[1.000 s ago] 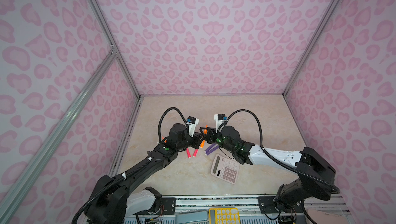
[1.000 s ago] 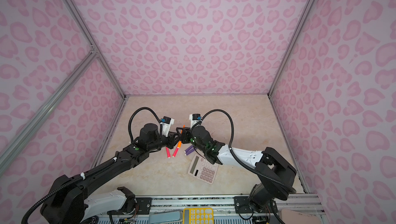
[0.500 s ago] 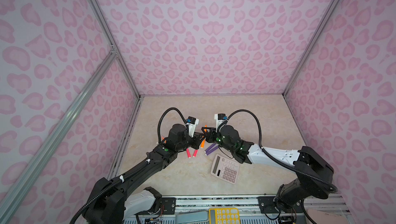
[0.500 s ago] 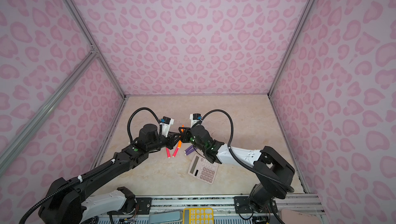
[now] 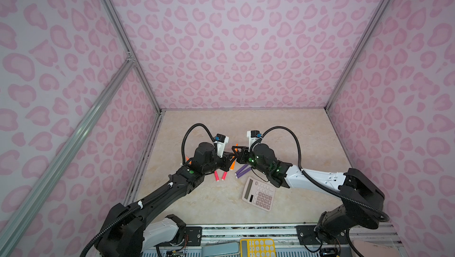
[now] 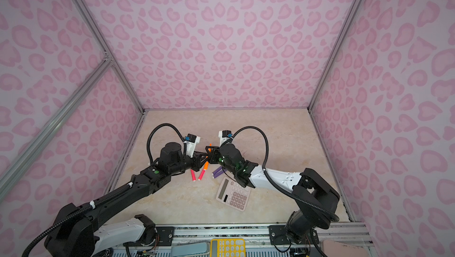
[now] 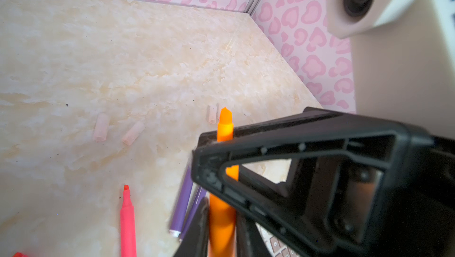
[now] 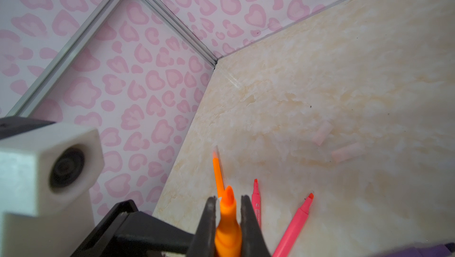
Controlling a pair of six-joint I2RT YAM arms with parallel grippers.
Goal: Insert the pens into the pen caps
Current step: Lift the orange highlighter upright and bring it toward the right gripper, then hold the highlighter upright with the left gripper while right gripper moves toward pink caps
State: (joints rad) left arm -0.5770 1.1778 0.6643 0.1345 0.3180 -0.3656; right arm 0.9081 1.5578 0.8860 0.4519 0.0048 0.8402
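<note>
table: pale beige marbled top, closed in at the back and both sides by pink heart-print walls.
pink-red pens: two, lying close side by side near the middle of the table, tips bare and pointing toward the back wall.
purple pens: two, lying against each other, just right of the pink-red pair.
orange pen: lies flat on its own, toward the left wall.
calculator: pinkish, flat, keys up, toward the front edge, near the purple pens.
pen caps: short, clear; two lie near each other on bare table farther back, a third cap apart from them.
</note>
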